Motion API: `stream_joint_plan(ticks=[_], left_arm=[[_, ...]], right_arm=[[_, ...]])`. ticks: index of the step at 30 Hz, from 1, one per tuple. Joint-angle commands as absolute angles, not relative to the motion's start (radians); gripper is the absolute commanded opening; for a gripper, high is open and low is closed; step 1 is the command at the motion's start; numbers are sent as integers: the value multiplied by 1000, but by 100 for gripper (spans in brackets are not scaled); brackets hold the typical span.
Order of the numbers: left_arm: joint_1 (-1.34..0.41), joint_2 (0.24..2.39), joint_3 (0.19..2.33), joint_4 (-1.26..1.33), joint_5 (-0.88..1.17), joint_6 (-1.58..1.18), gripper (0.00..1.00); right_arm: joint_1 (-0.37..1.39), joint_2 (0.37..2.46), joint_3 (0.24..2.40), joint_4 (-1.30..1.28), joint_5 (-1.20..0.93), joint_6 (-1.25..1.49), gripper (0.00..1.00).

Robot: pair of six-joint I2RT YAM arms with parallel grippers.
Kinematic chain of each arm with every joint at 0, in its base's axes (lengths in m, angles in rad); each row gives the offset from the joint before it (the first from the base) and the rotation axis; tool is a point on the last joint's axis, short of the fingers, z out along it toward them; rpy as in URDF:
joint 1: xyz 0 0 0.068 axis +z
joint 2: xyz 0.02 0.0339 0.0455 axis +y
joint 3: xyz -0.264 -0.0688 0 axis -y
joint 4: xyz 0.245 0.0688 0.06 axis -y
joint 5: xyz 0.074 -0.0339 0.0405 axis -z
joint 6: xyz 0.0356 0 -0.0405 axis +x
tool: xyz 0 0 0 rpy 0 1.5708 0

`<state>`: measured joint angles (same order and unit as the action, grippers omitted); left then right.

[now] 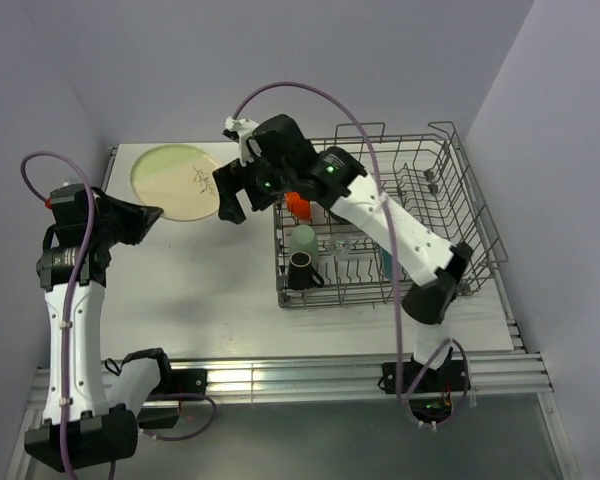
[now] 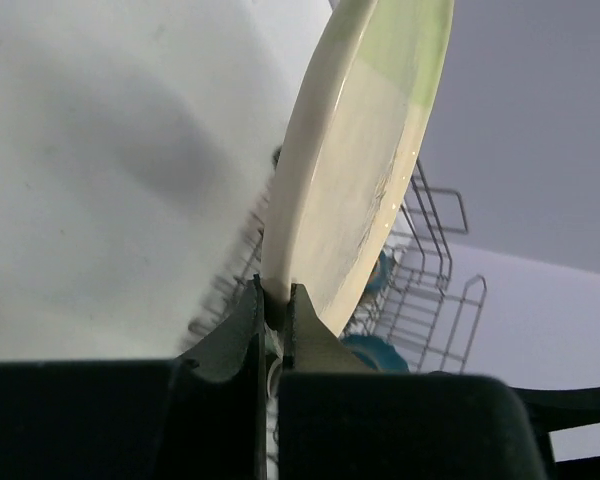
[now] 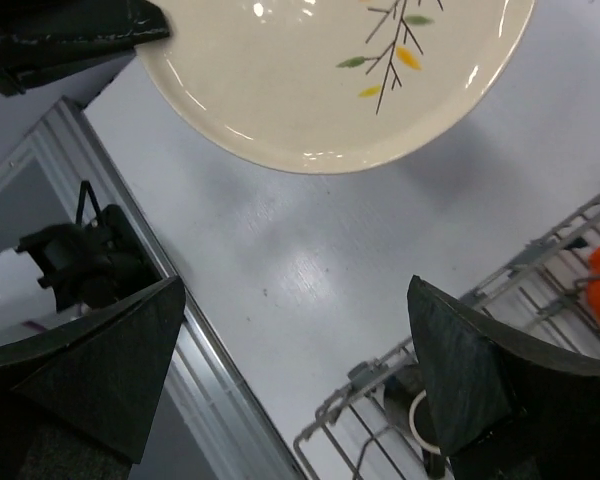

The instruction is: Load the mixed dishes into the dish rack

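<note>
Cream plate (image 1: 175, 180): round glossy ceramic, one part washed pale green, with a thin twig and small leaves painted on its face. It hangs over the far left of the table, lifted off the surface, and its shadow lies on the white below.
My left pincer (image 2: 277, 295): both fingers are pressed together on the plate's near rim, one on each face. The plate reaches out beyond my fingertips.
My right pincer (image 3: 292, 300): the fingers are spread wide apart with nothing between them. It hovers just beside the plate's right edge, between plate and rack, and touches neither.
White table (image 1: 210, 290): a flat matte top that carries the rack on its right half.
Grey wire dish rack (image 1: 480, 235): a large rectangular metal basket with upright tines and raised handles, near the held plate but apart from it.
Orange bowl (image 1: 298, 205): in the rack's far left corner, partly hidden behind my right wrist.
Pale green mug (image 1: 302, 240): in the rack's left side, just nearer than the bowl.
Dark brown mug (image 1: 302, 268): at the rack's near left corner, just beside the green mug.
Teal scalloped plate (image 1: 387, 262): only a sliver shows among the tines beside my right forearm.
</note>
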<state>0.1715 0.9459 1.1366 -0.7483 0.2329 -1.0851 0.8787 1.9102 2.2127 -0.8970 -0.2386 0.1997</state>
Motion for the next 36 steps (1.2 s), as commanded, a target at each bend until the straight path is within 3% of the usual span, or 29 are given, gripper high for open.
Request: stream_joint_plan(ticks=[1, 9, 14, 23, 29, 34, 36], left_arm=[[173, 855, 1229, -753, 409, -1071, 0], [175, 828, 1310, -948, 572, -1034, 0], [173, 827, 1335, -1054, 658, -1011, 0], [173, 792, 1279, -1130, 788, -1003, 0], [175, 779, 1269, -1172, 841, -985, 0], [173, 792, 1308, -1198, 857, -970, 0], [173, 792, 1307, -1198, 861, -968, 0]], right_arm=[[962, 1772, 2140, -893, -89, 45, 100], [1267, 1540, 1879, -743, 262, -141, 100], [1434, 1520, 1744, -673, 539, -253, 100], [1526, 1589, 1641, -462, 877, -443, 100], [1528, 1654, 1611, -325, 937, -560, 99], [1528, 1697, 1553, -198, 1015, -656, 86], [1528, 1689, 1526, -128, 1041, -682, 74]])
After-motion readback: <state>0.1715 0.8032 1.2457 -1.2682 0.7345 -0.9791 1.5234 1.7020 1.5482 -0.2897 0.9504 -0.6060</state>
